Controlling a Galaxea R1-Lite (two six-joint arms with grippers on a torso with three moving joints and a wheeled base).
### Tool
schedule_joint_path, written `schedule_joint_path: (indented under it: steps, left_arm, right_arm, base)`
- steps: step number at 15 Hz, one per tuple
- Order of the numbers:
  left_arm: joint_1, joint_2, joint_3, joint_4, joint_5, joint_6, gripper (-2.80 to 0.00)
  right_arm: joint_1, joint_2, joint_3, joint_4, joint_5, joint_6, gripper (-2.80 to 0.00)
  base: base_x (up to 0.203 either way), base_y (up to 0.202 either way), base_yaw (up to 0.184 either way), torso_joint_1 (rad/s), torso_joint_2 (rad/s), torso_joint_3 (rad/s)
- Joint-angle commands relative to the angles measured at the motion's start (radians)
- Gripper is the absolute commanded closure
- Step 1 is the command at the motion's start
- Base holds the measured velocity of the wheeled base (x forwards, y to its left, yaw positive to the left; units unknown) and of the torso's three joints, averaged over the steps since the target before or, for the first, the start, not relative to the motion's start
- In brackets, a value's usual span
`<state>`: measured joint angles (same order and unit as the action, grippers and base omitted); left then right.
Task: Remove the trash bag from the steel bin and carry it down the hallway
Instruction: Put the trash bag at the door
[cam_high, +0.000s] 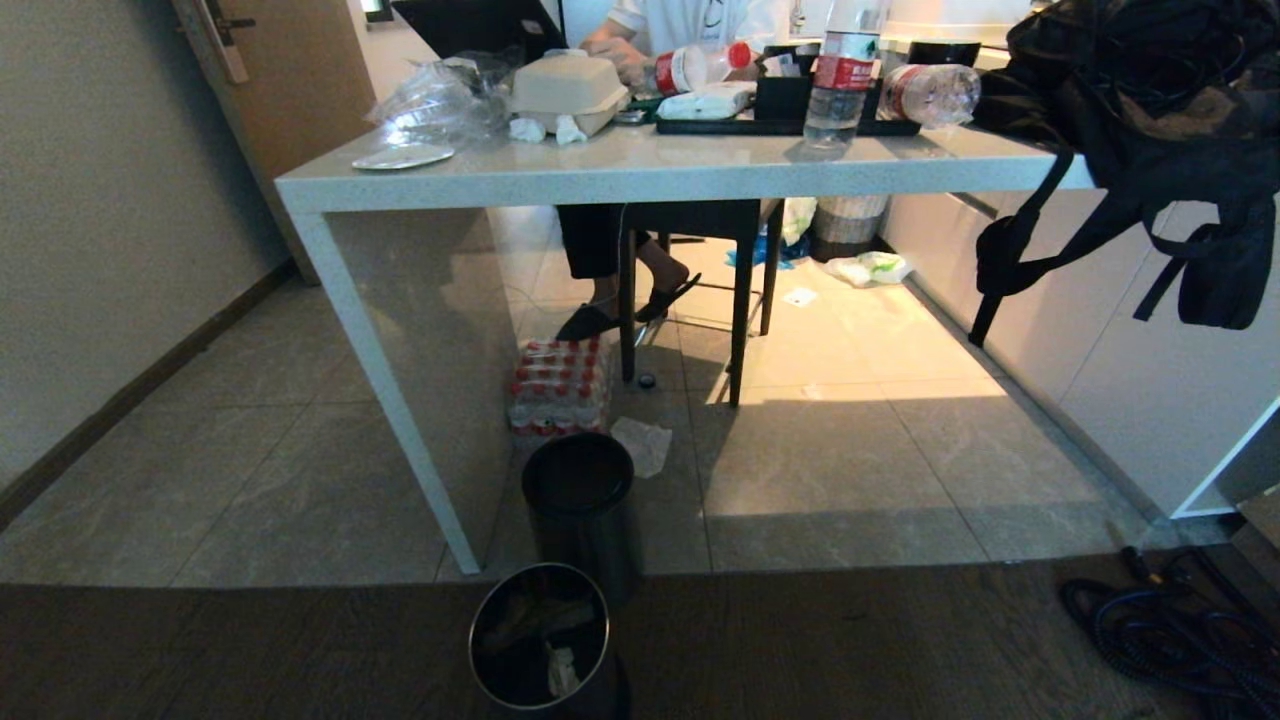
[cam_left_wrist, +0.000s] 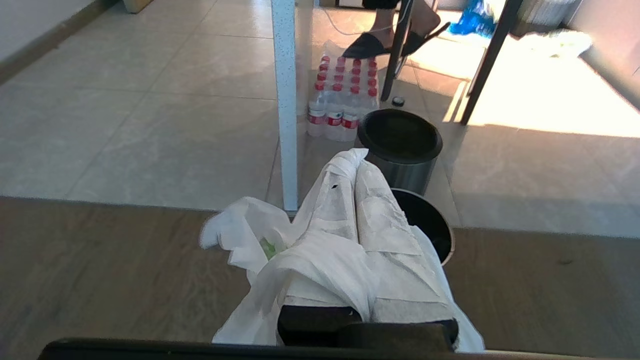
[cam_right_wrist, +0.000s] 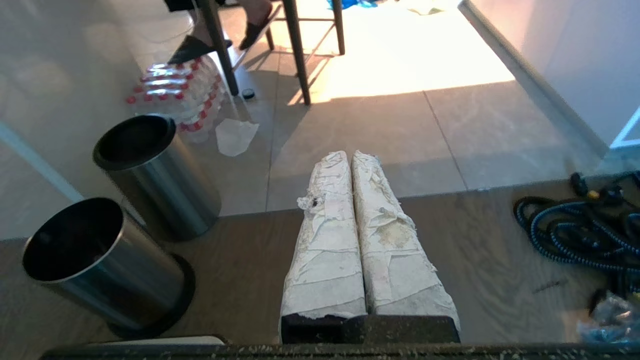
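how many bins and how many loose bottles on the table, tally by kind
Round bins on the floor: 2, both steel with dark rims
Loose bottles on the table: 3, one upright, two lying
Total: 5

White stone table (cam_high: 640, 175), beige floor tiles (cam_high: 850, 470), dark wood flooring (cam_high: 900, 650), sunlit patch, brown door (cam_high: 300, 80)
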<state>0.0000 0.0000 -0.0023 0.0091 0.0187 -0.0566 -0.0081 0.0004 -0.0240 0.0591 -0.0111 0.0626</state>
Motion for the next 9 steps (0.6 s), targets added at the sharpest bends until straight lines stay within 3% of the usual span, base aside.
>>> schedule_joint_path:
  steps: [1, 9]
  left_arm:
    - [0.0, 0.002, 0.001, 0.0, 0.001, 0.0, 0.0]
    - [0.0, 0.002, 0.001, 0.0, 0.001, -0.002, 0.0]
  right_arm:
    - [-0.001, -0.002, -0.001, -0.001, 0.0, 0.0, 0.0]
    - [-0.001, -0.002, -0.001, -0.001, 0.0, 0.0, 0.0]
  base:
    - [0.003, 0.113, -0.002, -0.005, 0.0, 0.002]
    - [0.0, 0.192, 0.001, 0.001, 0.0, 0.003]
